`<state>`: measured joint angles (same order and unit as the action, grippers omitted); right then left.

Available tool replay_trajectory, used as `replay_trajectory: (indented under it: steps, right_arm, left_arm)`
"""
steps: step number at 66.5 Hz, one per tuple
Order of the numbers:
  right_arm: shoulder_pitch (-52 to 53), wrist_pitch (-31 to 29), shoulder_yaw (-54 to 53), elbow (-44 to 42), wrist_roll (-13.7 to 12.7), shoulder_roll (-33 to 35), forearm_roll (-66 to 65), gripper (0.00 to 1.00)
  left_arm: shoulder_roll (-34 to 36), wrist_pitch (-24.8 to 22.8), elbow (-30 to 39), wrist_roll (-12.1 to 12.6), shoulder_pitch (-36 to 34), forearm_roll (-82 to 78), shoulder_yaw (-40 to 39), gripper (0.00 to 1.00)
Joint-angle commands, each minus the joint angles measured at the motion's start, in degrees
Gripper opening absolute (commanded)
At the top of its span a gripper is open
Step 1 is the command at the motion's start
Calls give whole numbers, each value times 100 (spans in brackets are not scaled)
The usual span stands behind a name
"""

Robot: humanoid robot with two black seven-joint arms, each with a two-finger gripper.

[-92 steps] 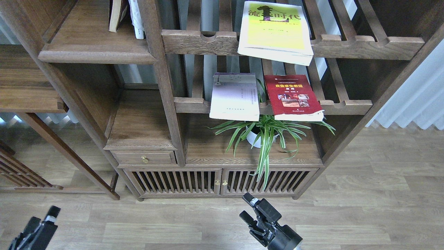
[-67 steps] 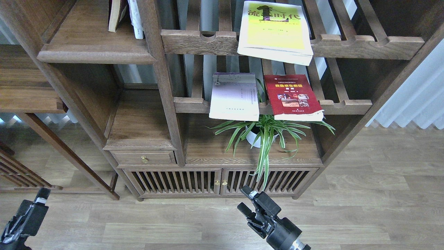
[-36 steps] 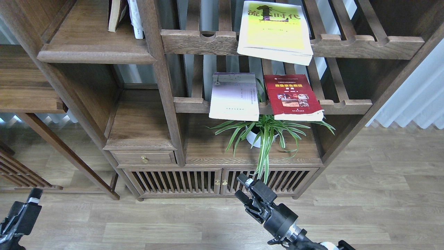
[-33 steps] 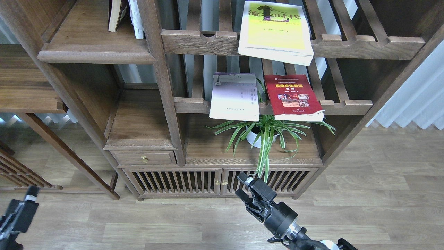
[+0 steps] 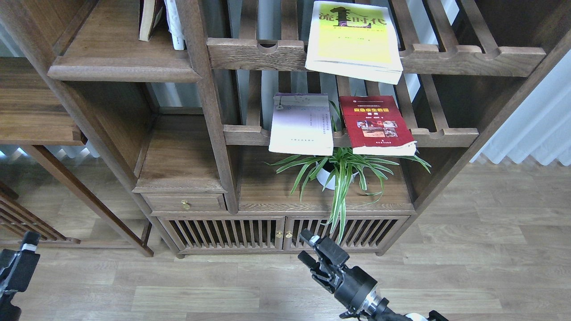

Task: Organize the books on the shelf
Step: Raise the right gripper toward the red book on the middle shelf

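Wooden floor lies under my right claw (image 5: 304,246), open and empty. Far above it, the red book (image 5: 374,124) pokes off its rack; a bump could drop it.

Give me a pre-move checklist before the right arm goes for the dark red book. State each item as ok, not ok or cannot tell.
1. Right tool empty: ok, fingers apart, nothing between them.
2. Dark red book reachable: ok, it lies flat on the lower slatted rack, front edge overhanging the rail.
3. Path clear: not ok, the spider plant has leaves spreading just below the book.
4. Lilac-white book apart from the red one: ok, a gap shows.
5. Solid shelf has room: ok, two books stand at its back, front bare.
6. Left tool state: cannot tell how far open, seen empty at the frame edge.
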<state>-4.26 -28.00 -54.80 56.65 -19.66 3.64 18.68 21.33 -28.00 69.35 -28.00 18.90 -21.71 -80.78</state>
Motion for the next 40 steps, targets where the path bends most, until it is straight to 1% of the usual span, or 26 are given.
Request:
replay_trajectory:
  steps: [1, 7, 11, 22, 28, 33, 36, 40]
  right_arm:
    - [49, 0, 40, -49, 41, -13, -136, 100]
    - [75, 0, 49, -40, 15, 14, -136, 100]
    - [84, 0, 4, -40, 59, -39, -119, 100]
    - [92, 0, -4, -32, 68, -74, -101, 100]
    - [145, 0, -48, -40, 85, -100, -49, 100]
    - [286, 0, -399, -111, 120, -241, 189, 100]
    - [435, 0, -662, -137, 190, -355, 268, 100]
    - [497, 0, -909, -137, 208, -364, 294, 100]
  left_arm:
    - [3, 0, 0, 0, -27, 0, 1, 100]
    - [3, 0, -9, 0, -27, 0, -43, 100]
    - [3, 0, -35, 0, -45, 0, -52, 100]
    - [73, 0, -518, 0, -273, 0, -96, 100]
    - [126, 0, -624, 0, -387, 0, -184, 100]
    - [126, 0, -703, 0, -379, 9, -386, 100]
    - [126, 0, -756, 0, -414, 9, -491, 100]
    - [126, 0, -765, 0, -423, 9, -526, 100]
